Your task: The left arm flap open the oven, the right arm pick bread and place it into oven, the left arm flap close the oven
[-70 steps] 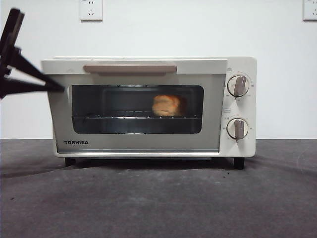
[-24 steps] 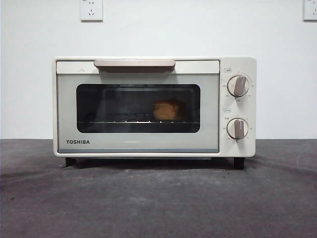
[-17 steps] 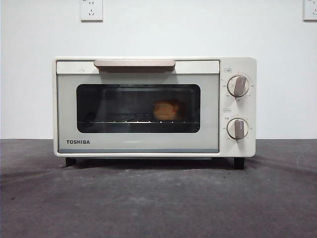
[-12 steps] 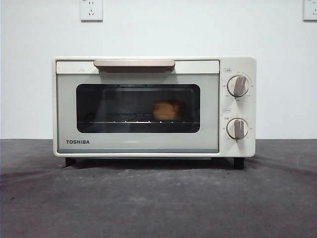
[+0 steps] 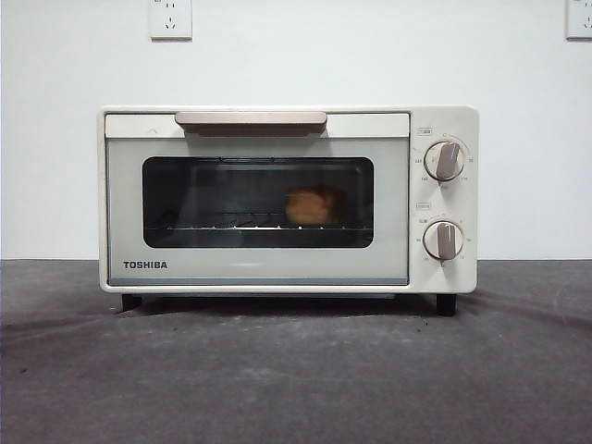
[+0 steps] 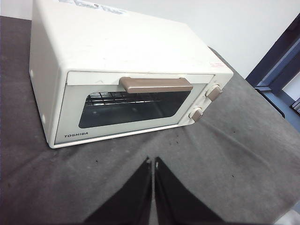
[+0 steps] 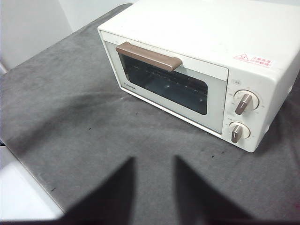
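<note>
The cream-white TOSHIBA oven [image 5: 287,199] stands on the dark table with its door shut and its beige handle [image 5: 251,119] at the top. The golden bread [image 5: 310,206] sits on the rack inside, seen through the dark glass. The oven also shows in the left wrist view [image 6: 126,79] and the right wrist view [image 7: 197,70]. My left gripper [image 6: 153,161] is shut and empty, held well back above the table in front of the oven. My right gripper [image 7: 153,160] is open and empty, also held back from the oven. Neither gripper shows in the front view.
The dark grey table [image 5: 296,370] stretches in front of the oven. Two beige knobs [image 5: 445,159] sit on the oven's right panel. A white wall with sockets [image 5: 170,18] stands behind. The table's edge [image 7: 28,178] shows near the right gripper.
The oven door has swung from ajar to fully shut. The black gripper that was at the door's left edge has left the front view. Only my right gripper's fingers have moved in the last second, closing.
</note>
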Controlling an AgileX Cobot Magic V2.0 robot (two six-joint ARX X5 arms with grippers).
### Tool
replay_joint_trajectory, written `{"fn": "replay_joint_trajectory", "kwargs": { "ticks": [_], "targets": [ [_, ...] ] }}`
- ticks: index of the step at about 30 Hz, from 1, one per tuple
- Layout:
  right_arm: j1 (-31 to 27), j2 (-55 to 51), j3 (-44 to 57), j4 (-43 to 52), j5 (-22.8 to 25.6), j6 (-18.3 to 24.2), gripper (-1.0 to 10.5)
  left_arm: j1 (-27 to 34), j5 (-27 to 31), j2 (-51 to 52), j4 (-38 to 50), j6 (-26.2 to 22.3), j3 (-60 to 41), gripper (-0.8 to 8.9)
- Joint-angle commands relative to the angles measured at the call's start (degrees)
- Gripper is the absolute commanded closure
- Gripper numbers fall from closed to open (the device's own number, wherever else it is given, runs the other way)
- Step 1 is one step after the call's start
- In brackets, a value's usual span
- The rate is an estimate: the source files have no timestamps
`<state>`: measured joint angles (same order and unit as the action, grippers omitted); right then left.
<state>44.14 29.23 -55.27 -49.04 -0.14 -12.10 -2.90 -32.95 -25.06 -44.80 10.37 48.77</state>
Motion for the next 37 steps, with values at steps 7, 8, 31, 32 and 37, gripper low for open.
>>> {"fn": "replay_joint_trajectory", "kwargs": {
  "ticks": [7,8,31,32,37],
  "targets": [
    [0.31,0.2,-1.09,0.44,0.17,0.57,9.3,-0.07,-0.02,-0.09,0.66,-0.7,1.05,7.93],
    [0.31,0.22,-1.09,0.46,0.17,0.57,9.3,-0.07,-0.02,-0.09,0.66,-0.7,1.05,7.93],
    [0.31,0.2,-1.09,0.61,0.15,0.57,9.3,1.51,13.05,15.17,38.18,-5.7,-37.33,7.93],
    [0.31,0.2,-1.09,0.61,0.15,0.57,9.3,1.51,15.28,16.37,38.99,-5.62,-39.3,7.93],
    [0.31,0.2,-1.09,0.61,0.17,0.57,9.3,1.53,24.11,21.31,39.01,-5.66,-45.83,7.93]
  ]
}}
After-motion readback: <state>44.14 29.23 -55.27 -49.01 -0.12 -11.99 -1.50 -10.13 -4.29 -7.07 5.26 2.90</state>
